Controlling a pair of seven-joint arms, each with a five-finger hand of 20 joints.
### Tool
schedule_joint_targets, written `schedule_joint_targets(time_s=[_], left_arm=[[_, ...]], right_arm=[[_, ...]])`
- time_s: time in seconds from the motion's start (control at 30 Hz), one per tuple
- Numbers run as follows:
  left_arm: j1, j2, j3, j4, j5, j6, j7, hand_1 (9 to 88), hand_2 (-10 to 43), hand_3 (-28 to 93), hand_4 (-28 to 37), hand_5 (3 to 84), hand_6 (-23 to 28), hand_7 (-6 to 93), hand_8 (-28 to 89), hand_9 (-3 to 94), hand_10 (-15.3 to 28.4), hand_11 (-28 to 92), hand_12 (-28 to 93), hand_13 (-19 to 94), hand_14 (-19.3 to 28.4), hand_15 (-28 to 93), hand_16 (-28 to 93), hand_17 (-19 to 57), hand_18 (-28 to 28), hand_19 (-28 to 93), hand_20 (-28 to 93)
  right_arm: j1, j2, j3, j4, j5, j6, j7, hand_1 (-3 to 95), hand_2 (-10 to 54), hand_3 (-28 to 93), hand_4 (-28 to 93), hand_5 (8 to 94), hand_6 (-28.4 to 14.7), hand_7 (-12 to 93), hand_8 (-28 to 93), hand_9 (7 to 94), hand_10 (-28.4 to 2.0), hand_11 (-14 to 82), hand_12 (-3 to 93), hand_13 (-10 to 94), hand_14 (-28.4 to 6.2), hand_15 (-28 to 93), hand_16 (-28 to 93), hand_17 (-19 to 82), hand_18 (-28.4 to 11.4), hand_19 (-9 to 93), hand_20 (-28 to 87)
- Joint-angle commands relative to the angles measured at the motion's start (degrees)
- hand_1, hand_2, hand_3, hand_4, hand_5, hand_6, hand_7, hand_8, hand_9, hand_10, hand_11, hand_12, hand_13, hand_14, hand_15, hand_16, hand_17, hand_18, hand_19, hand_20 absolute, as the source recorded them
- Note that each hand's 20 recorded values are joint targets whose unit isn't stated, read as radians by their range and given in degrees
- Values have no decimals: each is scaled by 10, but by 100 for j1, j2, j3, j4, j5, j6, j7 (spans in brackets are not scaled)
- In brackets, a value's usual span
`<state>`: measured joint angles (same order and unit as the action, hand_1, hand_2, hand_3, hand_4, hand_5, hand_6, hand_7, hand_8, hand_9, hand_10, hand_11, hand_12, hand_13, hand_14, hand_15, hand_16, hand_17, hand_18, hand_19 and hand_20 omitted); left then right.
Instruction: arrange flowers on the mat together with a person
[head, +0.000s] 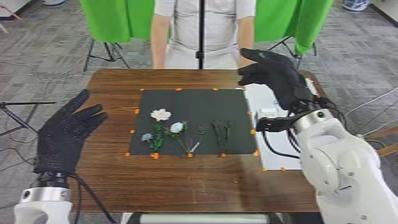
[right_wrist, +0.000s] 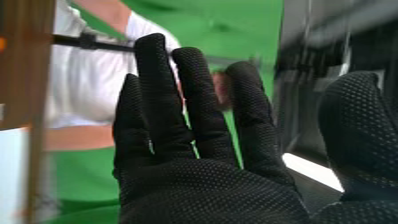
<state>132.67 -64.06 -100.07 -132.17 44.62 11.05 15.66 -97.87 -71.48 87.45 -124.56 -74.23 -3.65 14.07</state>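
My right hand (head: 275, 75) is raised over the far right part of the table, beyond the dark mat (head: 194, 107), holding nothing. In the right wrist view that hand (right_wrist: 209, 192) has its fingers straight and apart. Above the table's left side is my left hand (head: 67, 131), open and empty, left of the mat. On the mat lie a white flower (head: 161, 115) at the upper left, a pale rounded bloom (head: 177, 127) below it, a small bluish flower (head: 147, 137) near the left edge, and thin green stems (head: 222, 134) toward the lower right.
A white board (head: 278, 155) lies along the table's right side, partly beneath my right arm. Orange marks surround the mat. Bare brown wood (head: 204, 187) spans the near side of the table. A person stands across the far edge.
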Motion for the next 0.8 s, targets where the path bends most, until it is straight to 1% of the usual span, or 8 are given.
schedule_joint_targets(time_s=[0.03, 0.2, 0.33, 0.4, 0.47, 0.57, 0.67, 0.8], left_arm=[[79, -115, 19, 154, -31, 10, 163, 227, 67, 757, -230, 405, 74, 56, -68, 418, 203, 237, 121, 313, 272, 515, -58, -39, 269, 611, 53], [141, -108, 38, 169, -183, 117, 175, 227, 64, 761, -234, 402, 69, 58, -68, 419, 202, 236, 124, 312, 272, 513, -55, -40, 266, 606, 63], [111, -140, 63, 181, -108, 26, 144, 229, 63, 762, -235, 406, 74, 58, -67, 422, 203, 239, 126, 313, 272, 520, -53, -40, 265, 606, 74], [90, -152, 96, 175, -113, 61, 88, 229, 63, 762, -235, 408, 77, 56, -67, 422, 203, 239, 126, 314, 271, 521, -53, -40, 265, 606, 80], [51, -112, 105, 181, -126, 54, 175, 230, 65, 760, -235, 409, 78, 55, -67, 422, 203, 240, 126, 315, 273, 524, -53, -38, 267, 614, 90], [100, -141, 18, 148, -71, 70, 81, 232, 67, 757, -236, 409, 79, 55, -65, 422, 205, 241, 127, 320, 275, 531, -53, -23, 273, 643, 112], [159, -97, -14, 123, -124, 194, 179, 233, 69, 756, -235, 408, 82, 56, -64, 422, 206, 242, 127, 321, 277, 533, -55, -18, 274, 649, 122], [108, -92, -11, 142, -82, 113, 100, 233, 70, 755, -233, 407, 85, 58, -65, 423, 206, 242, 127, 322, 277, 536, -56, -17, 274, 648, 129]], right_arm=[[-1471, 163, 456, -85, 1928, 246, -350, 211, 90, 710, -264, 469, -5, 136, -133, 525, -171, 184, 139, 438, -181, 445, 96, 70, -195, 489, 170], [-1689, 57, 511, -31, 1678, 110, -493, 194, 99, 714, -270, 452, 5, 131, -132, 518, -165, 164, 134, 430, -185, 414, 99, 69, -197, 476, 177], [-1697, -94, 595, 0, 2123, 36, -531, 194, 99, 715, -272, 451, 10, 128, -131, 520, -158, 146, 132, 429, -188, 396, 108, 70, -196, 466, 182], [-1761, -87, 616, -30, 1922, 165, -586, 193, 100, 714, -274, 447, 12, 127, -130, 515, -163, 144, 135, 430, -188, 393, 113, 70, -195, 464, 186], [-1720, -68, 653, -31, 1994, 155, -638, 190, 101, 715, -274, 442, 10, 129, -129, 512, -164, 146, 137, 427, -189, 393, 116, 69, -195, 464, 189], [-1774, -85, 693, -70, 2047, 192, -615, 189, 102, 715, -273, 443, 9, 132, -129, 512, -165, 153, 140, 427, -185, 400, 121, 68, -195, 464, 193], [-1887, -99, 727, -123, 2094, 235, -529, 186, 103, 715, -272, 444, 7, 134, -130, 513, -166, 159, 140, 426, -185, 408, 122, 68, -195, 466, 197], [-1964, -91, 718, -145, 2106, 332, -577, 184, 104, 716, -270, 446, 4, 134, -130, 514, -167, 163, 140, 427, -183, 412, 122, 69, -198, 470, 200]])
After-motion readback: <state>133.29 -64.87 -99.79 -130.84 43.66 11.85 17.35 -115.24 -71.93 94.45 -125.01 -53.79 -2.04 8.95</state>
